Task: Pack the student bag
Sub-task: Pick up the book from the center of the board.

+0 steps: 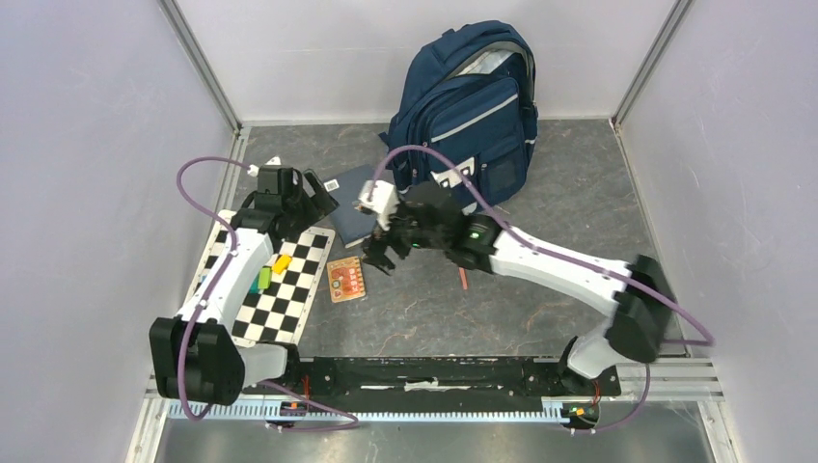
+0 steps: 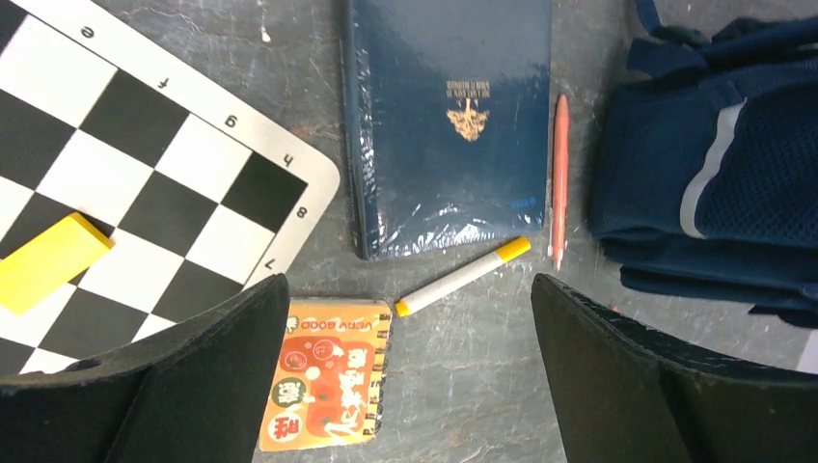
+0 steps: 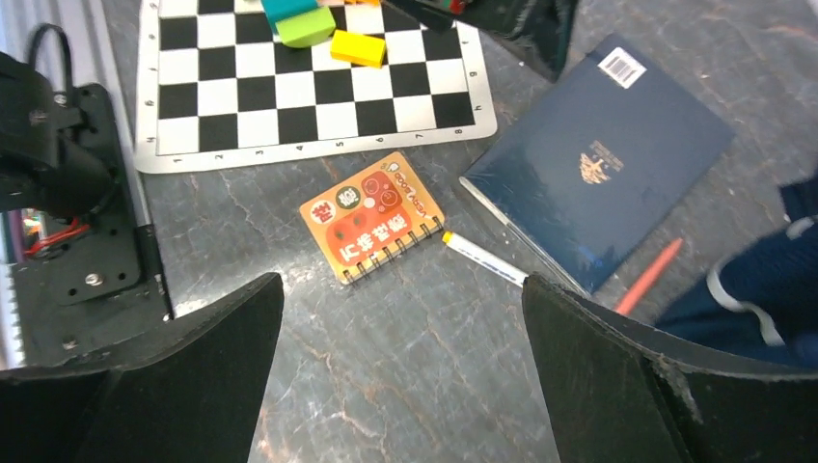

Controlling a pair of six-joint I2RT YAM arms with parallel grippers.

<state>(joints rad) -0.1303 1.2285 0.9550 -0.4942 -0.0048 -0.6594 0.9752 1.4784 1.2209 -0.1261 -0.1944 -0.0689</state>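
Observation:
The student bag, navy with grey stripes, stands upright at the back of the table with its top gaping; its lower edge shows in both wrist views. In front of it lie a dark blue book, a white marker with a yellow cap, a red pen and an orange spiral notepad. My left gripper hangs open above the chessboard's back corner, beside the book. My right gripper is open over bare table, near the notepad. Neither holds anything.
A chessboard mat lies at the left with a yellow block and a green block on it. White walls close in the table on three sides. The arms' base rail runs along the near edge.

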